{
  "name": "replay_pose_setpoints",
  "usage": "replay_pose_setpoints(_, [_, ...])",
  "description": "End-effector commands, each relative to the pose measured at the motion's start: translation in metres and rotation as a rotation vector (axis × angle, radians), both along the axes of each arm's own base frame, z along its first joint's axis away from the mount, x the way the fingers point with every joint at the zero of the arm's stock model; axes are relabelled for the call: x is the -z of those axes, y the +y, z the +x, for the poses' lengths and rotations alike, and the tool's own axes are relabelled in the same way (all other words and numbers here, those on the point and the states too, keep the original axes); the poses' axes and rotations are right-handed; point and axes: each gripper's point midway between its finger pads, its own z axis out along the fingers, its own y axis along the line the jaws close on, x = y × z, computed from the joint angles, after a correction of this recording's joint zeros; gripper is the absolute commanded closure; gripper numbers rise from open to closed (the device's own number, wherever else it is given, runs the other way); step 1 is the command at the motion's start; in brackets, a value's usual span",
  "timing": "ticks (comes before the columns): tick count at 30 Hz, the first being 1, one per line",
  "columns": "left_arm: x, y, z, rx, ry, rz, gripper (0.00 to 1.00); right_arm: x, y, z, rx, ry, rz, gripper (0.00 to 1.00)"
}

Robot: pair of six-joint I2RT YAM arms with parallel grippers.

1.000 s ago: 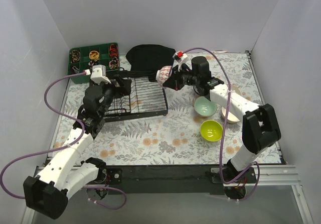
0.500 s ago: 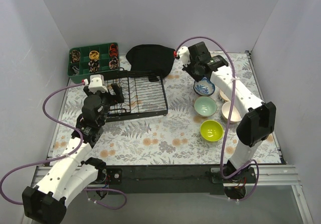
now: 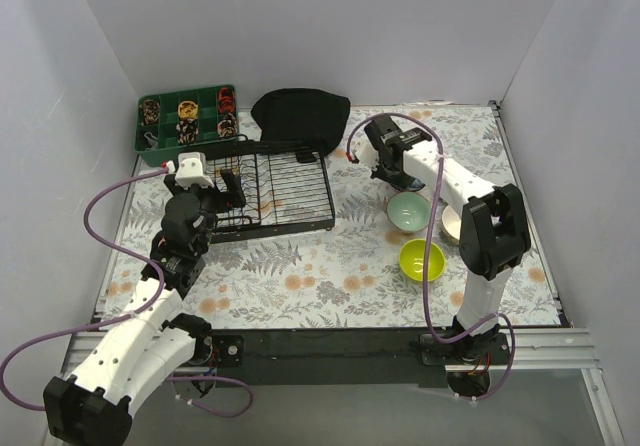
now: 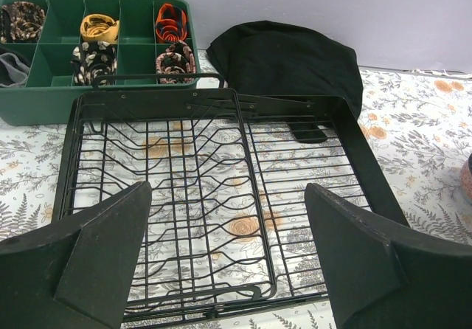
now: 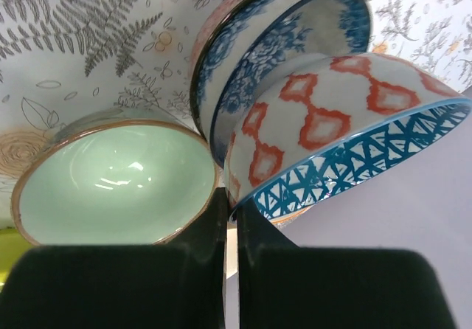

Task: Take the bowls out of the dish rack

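The black wire dish rack (image 3: 283, 191) (image 4: 214, 189) holds no bowls that I can see. My left gripper (image 3: 232, 188) (image 4: 225, 192) hovers open over the rack's near edge with nothing between its fingers. To the right of the rack, my right gripper (image 3: 398, 173) (image 5: 230, 203) is shut on the rim of a white bowl with red diamonds and a blue lattice inside (image 5: 332, 122). That bowl is tilted against a blue floral bowl (image 5: 295, 41). A pale mint bowl (image 3: 410, 211) (image 5: 110, 181) sits just beside them, and a lime-green bowl (image 3: 422, 259) lies nearer the front.
A green compartment tray (image 3: 185, 116) (image 4: 44, 63) and a black cloth (image 3: 300, 114) (image 4: 287, 60) lie behind the rack. A cream bowl (image 3: 453, 229) is half hidden under my right arm. White walls close in the floral table on three sides.
My right arm carried the patterned bowl from the rack's right end over to the bowls on the right and lowered it against the blue floral one. My left gripper drew back and opened wider.
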Motion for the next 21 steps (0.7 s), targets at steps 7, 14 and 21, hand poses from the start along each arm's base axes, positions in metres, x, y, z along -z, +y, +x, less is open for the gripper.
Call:
replay_pose_setpoints(7, [-0.006,0.002,-0.003,0.004,-0.027,0.007,0.15,0.013,-0.012,0.008,-0.022,-0.028,-0.097,0.93])
replay_pose_setpoints(14, [-0.006,0.002,-0.004,0.004,-0.028,0.01,0.15,0.018,-0.01,0.015,-0.018,-0.028,-0.11,0.61])
replay_pose_setpoints(21, [-0.006,0.005,-0.005,-0.006,-0.032,0.017,0.14,-0.007,0.001,0.014,0.0,-0.103,-0.07,0.36])
